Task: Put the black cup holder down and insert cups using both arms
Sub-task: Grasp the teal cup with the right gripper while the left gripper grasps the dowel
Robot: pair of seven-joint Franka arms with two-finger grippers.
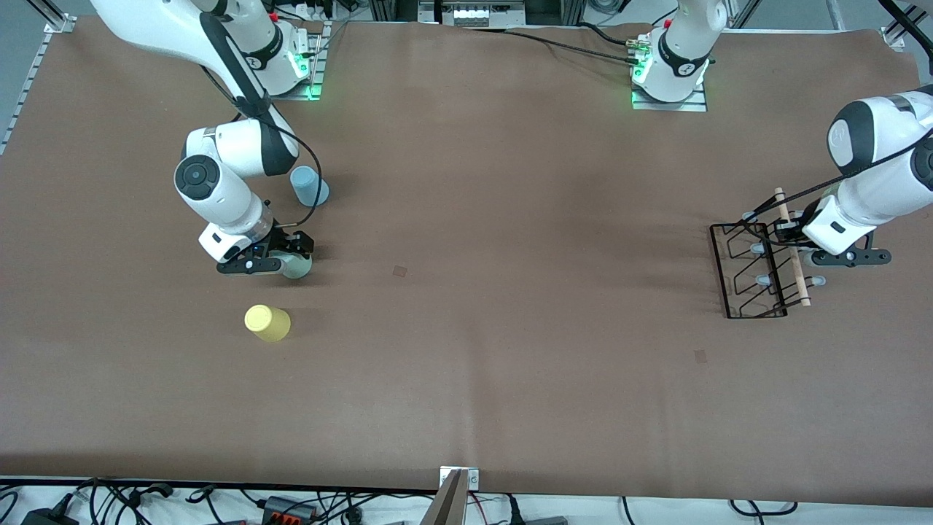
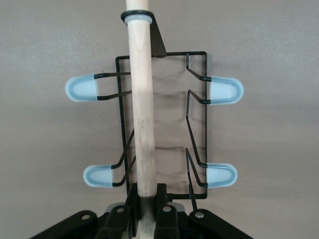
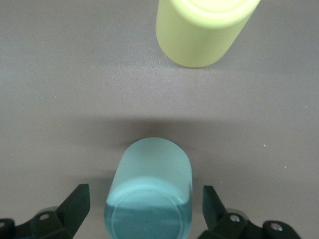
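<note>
Front view: a brown table [image 1: 466,364] carried everything, with both arm bases along its edge farthest from the camera.
Black cup holder [image 1: 751,271]: it sat close to the table's edge at the left arm's end, about midway between the camera-side edge and the bases' edge.
Wooden handle [image 1: 791,248]: the light rod ran along the rack, on the side toward the left arm's end.
Pegs [image 2: 81,88]: four pale blue-grey tips showed in the left wrist view, two on each side of the wire frame.
Left gripper [image 1: 791,235]: it was at the rack, fingers [image 2: 162,196] closed on the wooden handle near the end of the rod that lies farther from the camera.
Right gripper [image 1: 291,257]: it was low at the table toward the right arm's end, fingers [image 3: 75,206] spread wide on either side of the sage green cup, not touching it.
Sage green cup [image 1: 297,267]: upside down on the table between those open fingers; it looked bluish in the right wrist view [image 3: 149,186].
Yellow cup [image 1: 267,323]: on the table near the green cup, nearer to the camera, well apart from the rack.
Light blue cup [image 1: 309,186]: on the table farther from the camera than the green cup, beside the right arm's forearm.
</note>
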